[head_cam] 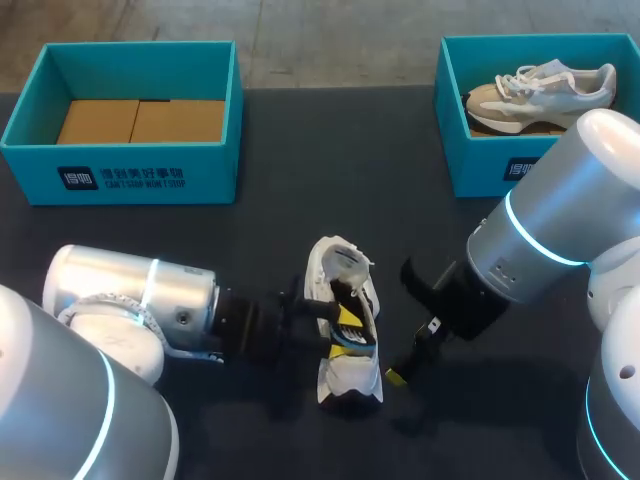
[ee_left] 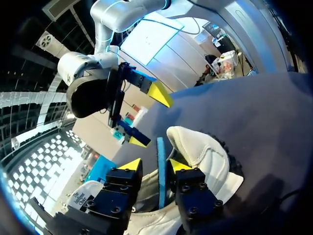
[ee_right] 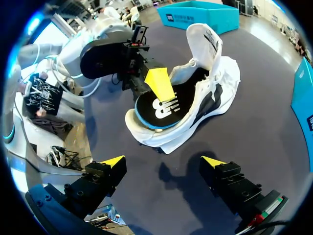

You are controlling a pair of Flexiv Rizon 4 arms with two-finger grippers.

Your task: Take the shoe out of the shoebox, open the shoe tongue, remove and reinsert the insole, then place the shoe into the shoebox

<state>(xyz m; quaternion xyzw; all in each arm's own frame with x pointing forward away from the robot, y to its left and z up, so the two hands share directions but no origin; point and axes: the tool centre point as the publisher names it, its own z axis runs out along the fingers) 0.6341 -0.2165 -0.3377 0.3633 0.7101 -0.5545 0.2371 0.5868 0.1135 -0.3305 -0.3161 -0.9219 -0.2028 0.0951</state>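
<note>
So far, judging left to right, the opening steps look done. The left shoebox [head_cam: 150, 178] holds only a cardboard liner [head_cam: 140, 120], so the shoe is out of it. Nearer me, the left gripper [ee_left: 154, 162] reaches into the shoe [head_cam: 350, 380], which lies on the table between the two arms. Its fingers are drawn narrow on the insole [ee_right: 159, 110], one on each face. The tongue [ee_right: 205, 44] stands pulled up and open. The insole's heel end rides above the collar, only partly seated, and I cannot tell whether it is coming out or going back in. The right gripper [ee_right: 164, 161] hangs just beside the shoe, spread wide and holding nothing. The right shoebox [head_cam: 480, 165] at the far corner has a second shoe [head_cam: 540, 90] in it. What is left, as I judge it, is to seat the insole flat and then box the shoe.
</note>
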